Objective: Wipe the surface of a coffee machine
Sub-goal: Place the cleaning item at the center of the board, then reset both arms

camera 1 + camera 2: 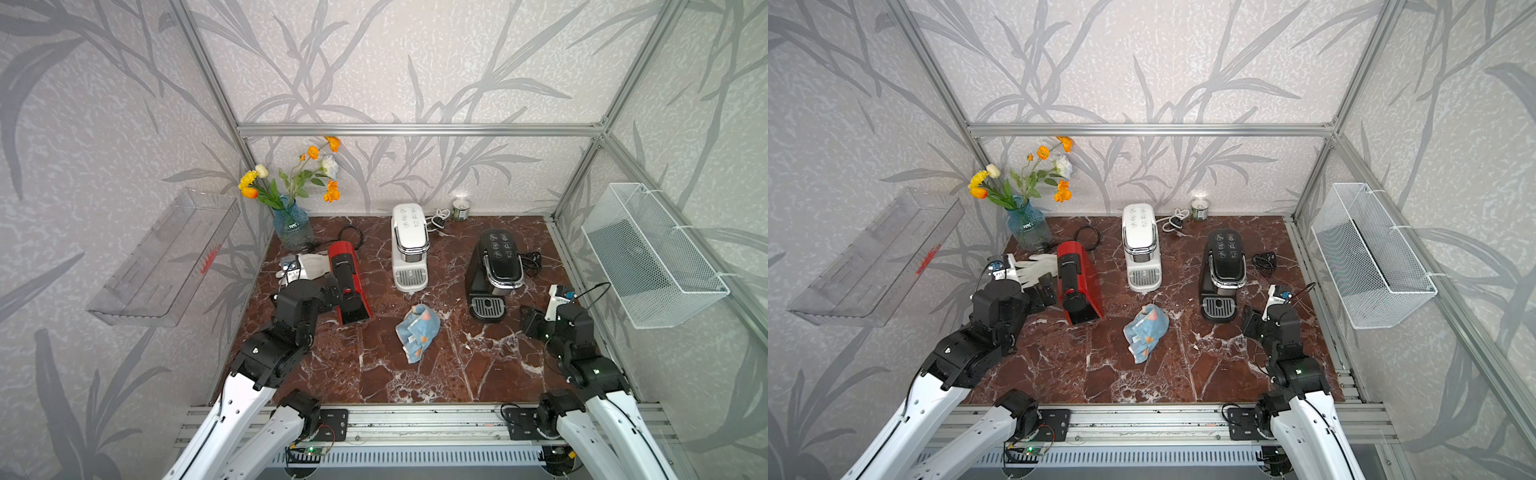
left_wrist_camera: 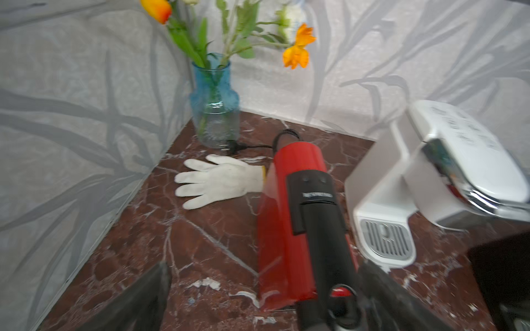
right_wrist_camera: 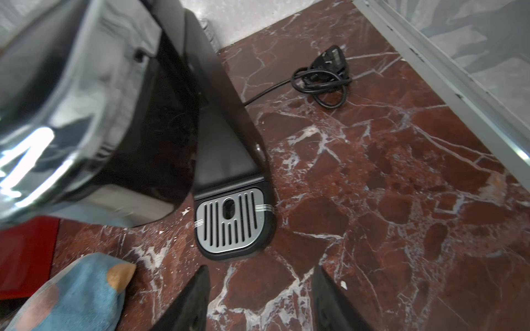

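Observation:
Three coffee machines stand on the marble table: a red one (image 1: 351, 286) (image 1: 1081, 286) (image 2: 282, 217) at the left, a white one (image 1: 409, 245) (image 1: 1141, 245) (image 2: 447, 160) at the back middle, and a black one (image 1: 494, 270) (image 1: 1223, 266) (image 3: 129, 114) at the right. A crumpled blue patterned cloth (image 1: 417, 332) (image 1: 1146, 328) (image 3: 74, 295) lies loose between them. My left gripper (image 1: 332, 291) (image 1: 1044, 291) (image 2: 263, 298) is open wide, its fingers up near the red machine. My right gripper (image 1: 530, 320) (image 1: 1252, 320) (image 3: 261, 269) is open over bare marble, just before the black machine's drip tray (image 3: 232, 220).
A white glove (image 2: 218, 180) and a blue vase of flowers (image 1: 291, 226) sit at the back left. A coiled black cable (image 3: 324, 80) lies right of the black machine. A small jar (image 1: 460, 208) stands by the back wall. A wire basket (image 1: 648, 253) hangs right, a clear shelf (image 1: 166, 257) left.

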